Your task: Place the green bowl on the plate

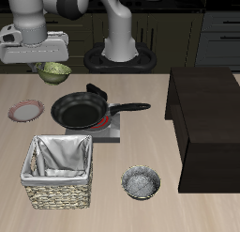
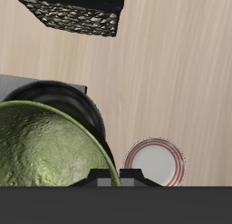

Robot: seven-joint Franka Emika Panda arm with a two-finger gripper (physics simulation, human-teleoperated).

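Note:
The green bowl (image 1: 54, 72) hangs in the air above the table's back part, with my gripper (image 1: 47, 65) shut on its rim. In the wrist view the green bowl (image 2: 45, 150) shows its pale speckled inside, tilted, with one finger (image 2: 109, 182) at its rim. The plate (image 1: 26, 110), whitish with a pinkish-red rim, lies flat on the table, nearer the front edge than the bowl and beside the frying pan. Below the gripper in the wrist view, the plate (image 2: 154, 162) lies bare, just past the bowl's edge.
A black frying pan (image 1: 79, 110) sits on a small stove (image 1: 109, 131) beside the plate. A woven basket (image 1: 60, 170) with a cloth lining and a grey metallic bowl (image 1: 141, 183) stand near the front edge. A dark cabinet (image 1: 206, 118) fills the right side.

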